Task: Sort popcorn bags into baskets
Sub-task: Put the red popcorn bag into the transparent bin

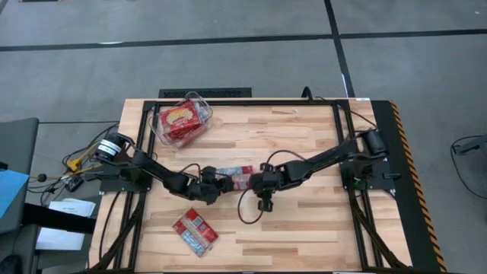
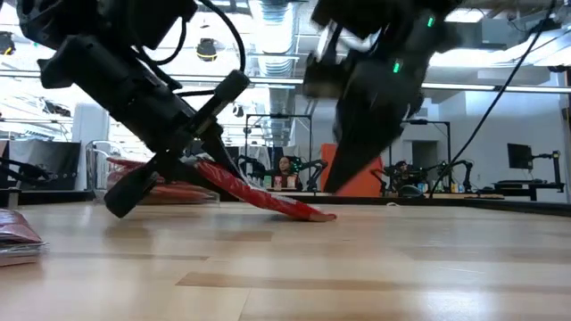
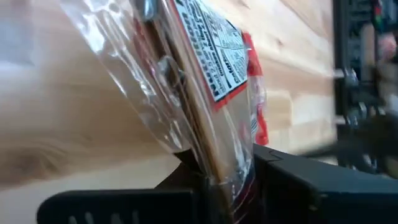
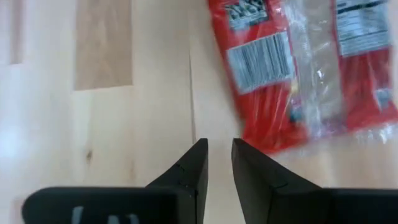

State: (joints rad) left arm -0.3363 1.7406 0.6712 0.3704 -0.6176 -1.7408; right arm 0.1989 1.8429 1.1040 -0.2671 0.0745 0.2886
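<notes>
My left gripper is shut on a flat red popcorn packet at the table's middle. The packet slants in the low view. My right gripper hangs just right of that packet, pointing down. Its fingers are part open above bare wood and touch nothing; the packet's barcode side lies just beyond them. The clear bin stands at the far left with red packets inside. Another packet lies flat near the near edge. My left gripper pinches the packet's left end between its two fingers, coming slanting down from the table's left. The clear wrap and red print stand up edge-on out of the fingers. The packet is tilted: its left end is raised and its right end rests on the table.
Black frame rails run along the table's left, right and far sides. Bare wood lies to the right of both grippers and along the near right. The near packet shows at the low view's left edge. People sit in the room beyond.
</notes>
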